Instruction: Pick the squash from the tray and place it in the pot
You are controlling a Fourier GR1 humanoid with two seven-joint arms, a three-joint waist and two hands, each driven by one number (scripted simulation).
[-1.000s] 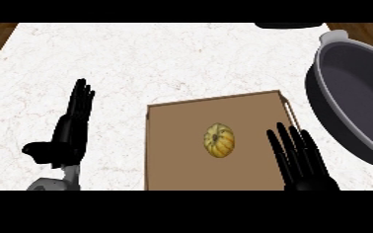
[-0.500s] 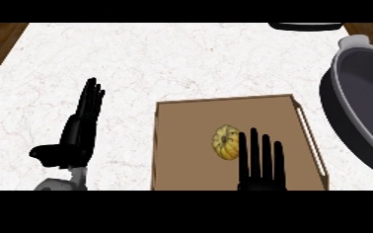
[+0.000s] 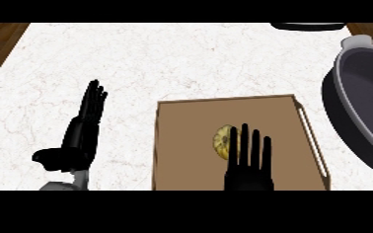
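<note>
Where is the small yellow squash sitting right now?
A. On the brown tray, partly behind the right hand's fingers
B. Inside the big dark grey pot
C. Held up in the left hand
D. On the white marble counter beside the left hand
A: the small yellow squash lies on the brown tray, with the black right hand stretched open over its right side; the big dark grey pot sits apart at the right edge.

Right hand (image 3: 249, 170) open, fingers over squash (image 3: 223, 142) on tray (image 3: 191, 148).
</note>
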